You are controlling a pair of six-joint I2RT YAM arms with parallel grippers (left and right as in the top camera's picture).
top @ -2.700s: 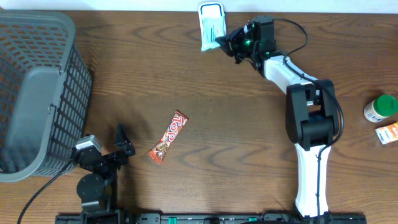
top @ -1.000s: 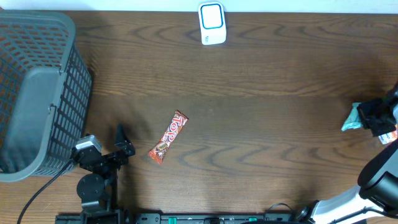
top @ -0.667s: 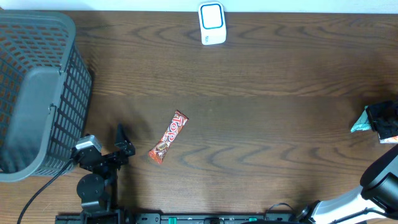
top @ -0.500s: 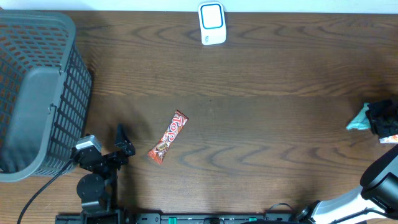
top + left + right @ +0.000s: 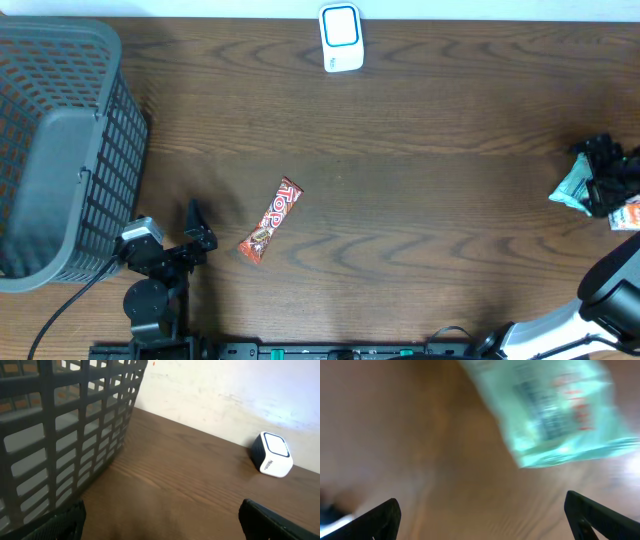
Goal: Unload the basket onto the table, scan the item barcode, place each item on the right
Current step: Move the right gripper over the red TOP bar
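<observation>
Swung the packet point(image 5: 571, 187) away from the scanner point(image 5: 341, 38) at the far edge, out to the right edge of the tabletop point(image 5: 420, 130), and let go within the last second. Went from right jaws clamped on it to right jaws spread fully wide, gripping nothing. Left it lying loose on the wood at the right edge, just beside the end of the right arm point(image 5: 612, 170) and near an orange box point(image 5: 627, 214) at the very edge. Seen from the right wrist as a pale green blur just ahead of the parted fingertips point(image 5: 380, 522), print side up, too smeared to read. Cannot tell about any lingering contact with a finger. Judged from this: scan of the packet most likely finished, drop-off on the right side made, nothing more owed to it. Left jaws likewise wide open, holding and touching nothing, parked near the front-left corner, facing past the basket point(image 5: 60, 435) toward the scanner. Unmoved throughout: bar point(image 5: 271, 221) left of centre toward the front edge, well apart from either gripper; basket filling the left edge; scanner at the middle of the far edge. Probably next up for scanning: that bar, closer to the left arm point(image 5: 160, 255). Worth minding there: flat, slick wrapper lying flush on the wood, awkward to pinch, and no barcode visible from above, so perhaps some turning needed before the scanner window.
</observation>
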